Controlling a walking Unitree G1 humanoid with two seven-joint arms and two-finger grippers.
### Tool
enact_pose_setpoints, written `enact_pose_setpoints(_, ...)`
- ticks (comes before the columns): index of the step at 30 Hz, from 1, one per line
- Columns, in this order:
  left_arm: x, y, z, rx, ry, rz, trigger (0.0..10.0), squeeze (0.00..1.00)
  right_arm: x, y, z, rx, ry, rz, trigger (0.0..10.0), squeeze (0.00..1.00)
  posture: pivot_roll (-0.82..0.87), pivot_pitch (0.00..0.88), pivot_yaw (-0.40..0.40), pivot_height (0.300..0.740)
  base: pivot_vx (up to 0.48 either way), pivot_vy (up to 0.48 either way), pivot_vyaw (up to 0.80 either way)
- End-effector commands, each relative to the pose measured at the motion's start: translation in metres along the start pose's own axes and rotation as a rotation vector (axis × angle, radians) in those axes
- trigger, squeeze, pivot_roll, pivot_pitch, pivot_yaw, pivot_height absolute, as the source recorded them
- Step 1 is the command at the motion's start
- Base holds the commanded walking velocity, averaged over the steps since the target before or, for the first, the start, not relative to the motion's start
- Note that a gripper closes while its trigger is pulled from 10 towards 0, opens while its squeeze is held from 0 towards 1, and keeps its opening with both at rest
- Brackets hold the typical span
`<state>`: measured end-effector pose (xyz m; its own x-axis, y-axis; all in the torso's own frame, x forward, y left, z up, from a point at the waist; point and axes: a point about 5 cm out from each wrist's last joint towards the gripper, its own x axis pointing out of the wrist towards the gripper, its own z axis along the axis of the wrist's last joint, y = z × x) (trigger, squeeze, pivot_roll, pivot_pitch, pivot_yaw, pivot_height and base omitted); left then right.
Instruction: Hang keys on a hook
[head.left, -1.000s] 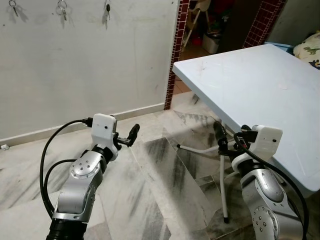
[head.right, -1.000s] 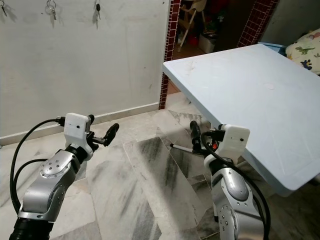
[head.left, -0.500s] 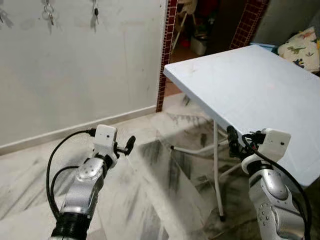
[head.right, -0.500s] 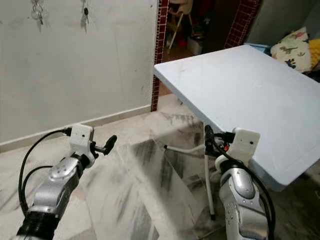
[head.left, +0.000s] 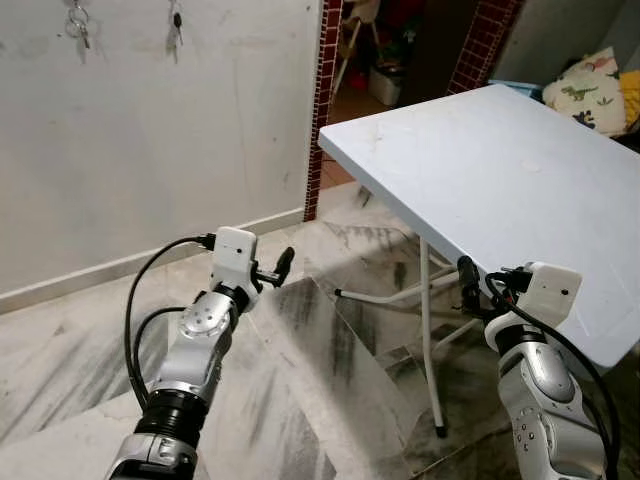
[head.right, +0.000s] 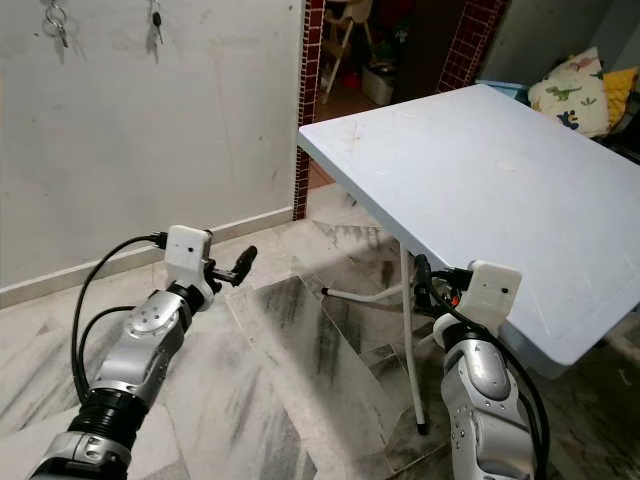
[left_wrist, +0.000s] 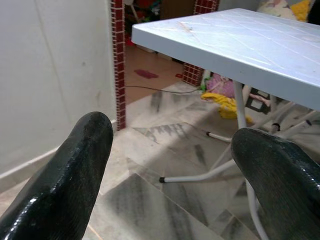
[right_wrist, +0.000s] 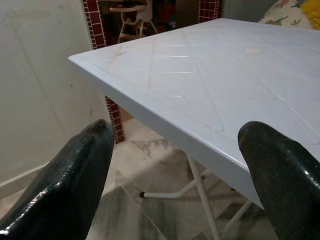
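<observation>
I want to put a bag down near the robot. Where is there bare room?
The pale blue table has a bare top from its near corner to the far edge by the cushions. The marble floor between the wall and the left hand is open too. Under the table its white legs crowd the space.

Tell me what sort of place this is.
Likely a room in a home: keys hang on a plain wall, a folding table stands on a marble floor, and a cushion lies beyond.
</observation>
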<state>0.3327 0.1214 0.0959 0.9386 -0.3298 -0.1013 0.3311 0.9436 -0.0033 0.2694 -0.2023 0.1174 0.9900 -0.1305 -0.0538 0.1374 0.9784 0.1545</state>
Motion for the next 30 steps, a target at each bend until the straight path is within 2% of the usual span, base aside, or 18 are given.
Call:
enact_pose_setpoints(1,0.004,-0.005,0.005,0.017,-0.021,-0.029,10.0,0.00,0.001,-0.003,0.000,-0.007,-0.003,-0.003,10.0,0.00,0.05,0.000,-0.092,0.740,0.000,0.000,-0.80)
enact_pose_setpoints(5,0.004,-0.011,0.002,0.018,-0.017,-0.051,10.0,0.00,-0.001,-0.009,-0.001,-0.012,-0.009,-0.019,10.0,0.00,0.05,0.000,-0.091,0.740,0.000,0.000,-0.75)
enact_pose_setpoints(7,0.003,-0.013,-0.004,0.017,0.000,-0.061,10.0,0.00,-0.003,-0.022,-0.002,-0.042,-0.020,-0.079,10.0,0.00,0.05,0.000,-0.091,0.740,0.000,0.000,0.00)
enact_pose_setpoints(11,0.000,-0.010,-0.007,0.025,0.012,-0.048,10.0,0.00,-0.007,-0.032,-0.005,-0.060,-0.006,-0.107,10.0,0.00,0.04,0.000,-0.086,0.740,0.000,0.000,0.00)
enact_pose_setpoints(13,-0.002,-0.005,-0.010,0.049,0.030,-0.027,10.0,0.00,-0.009,-0.036,-0.008,-0.063,0.006,-0.109,10.0,0.00,0.04,0.000,-0.084,0.740,0.000,0.000,0.00)
enact_pose_setpoints(16,-0.015,0.023,-0.027,0.082,0.107,0.078,10.0,0.00,-0.018,-0.043,-0.023,-0.082,0.074,-0.080,10.0,0.00,0.04,0.000,-0.082,0.740,0.000,0.000,0.00)
enact_pose_setpoints(18,-0.019,0.033,-0.034,0.058,0.143,0.111,10.0,0.00,-0.021,-0.047,-0.028,-0.088,0.100,-0.073,10.0,0.00,0.03,0.000,-0.080,0.740,0.000,0.000,0.00)
enact_pose_setpoints(19,-0.026,0.046,-0.047,0.023,0.215,0.154,10.0,0.00,-0.025,-0.053,-0.036,-0.097,0.137,-0.071,10.0,0.00,0.03,0.000,-0.082,0.740,0.000,0.000,0.00)
enact_pose_setpoints(24,-0.032,0.058,-0.061,-0.031,0.305,0.196,10.0,0.00,-0.024,-0.065,-0.048,-0.092,0.197,-0.094,10.0,0.00,0.03,0.000,-0.093,0.740,0.000,0.000,0.00)
enact_pose_setpoints(29,-0.033,0.056,-0.072,-0.067,0.378,0.162,10.0,0.00,-0.020,-0.075,-0.065,-0.049,0.271,-0.117,10.0,0.00,0.05,0.000,-0.103,0.740,0.000,0.000,0.00)
enact_pose_setpoints(30,-0.035,0.058,-0.077,-0.061,0.408,0.166,10.0,0.00,-0.018,-0.076,-0.074,-0.051,0.317,-0.112,10.0,0.00,0.06,0.000,-0.106,0.740,0.000,0.000,0.00)
